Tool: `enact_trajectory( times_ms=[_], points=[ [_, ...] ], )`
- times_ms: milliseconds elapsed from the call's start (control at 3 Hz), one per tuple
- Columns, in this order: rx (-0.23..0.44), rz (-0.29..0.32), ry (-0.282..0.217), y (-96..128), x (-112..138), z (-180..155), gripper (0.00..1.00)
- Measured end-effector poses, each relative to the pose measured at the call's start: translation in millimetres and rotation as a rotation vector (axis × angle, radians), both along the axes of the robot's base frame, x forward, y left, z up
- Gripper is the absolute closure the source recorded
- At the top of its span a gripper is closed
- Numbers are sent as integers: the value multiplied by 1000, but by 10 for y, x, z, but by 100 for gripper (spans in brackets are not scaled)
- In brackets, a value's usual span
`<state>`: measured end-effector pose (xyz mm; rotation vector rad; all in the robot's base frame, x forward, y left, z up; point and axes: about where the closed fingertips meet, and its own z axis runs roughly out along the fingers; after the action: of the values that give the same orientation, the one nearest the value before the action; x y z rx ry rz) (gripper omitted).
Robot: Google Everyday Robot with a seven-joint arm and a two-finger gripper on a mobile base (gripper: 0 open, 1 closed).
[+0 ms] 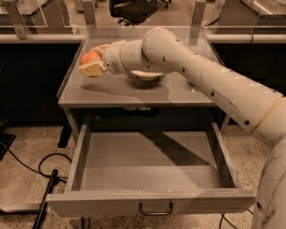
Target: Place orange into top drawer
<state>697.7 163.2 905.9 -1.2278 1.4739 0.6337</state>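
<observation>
The top drawer (111,203) stands pulled fully out across the lower half of the frame. Its grey floor is bare between the two side walls, and its flat front with the small dark handle (155,209) runs along the bottom edge. Above it, the grey table (178,91) fills the middle of the frame, with its front lip directly over the drawer's back. The gripper (90,59) sits at the upper left, over the table's left portion and close to the left edge. Its jaws are closed around the orange (88,56), with one tan finger (91,69) in front of the fruit and the other behind it. A shadow lies on the tabletop beneath. The pale arm (201,71) slants from the right edge across the table's middle, hiding most of a white bowl (145,76) behind it. Dark cables (27,163) trail over the speckled floor at the lower left, and an office chair (134,8) stands beyond the table at the top.
</observation>
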Motion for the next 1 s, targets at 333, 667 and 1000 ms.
enact_trajectory(
  times_ms=[333, 667, 1000],
  points=[
    [-2, 2, 3, -3, -12, 6, 100],
    [-5, -23, 43, -134, -299, 28, 100],
    [12, -77, 109, -309, -821, 82, 100]
  ],
)
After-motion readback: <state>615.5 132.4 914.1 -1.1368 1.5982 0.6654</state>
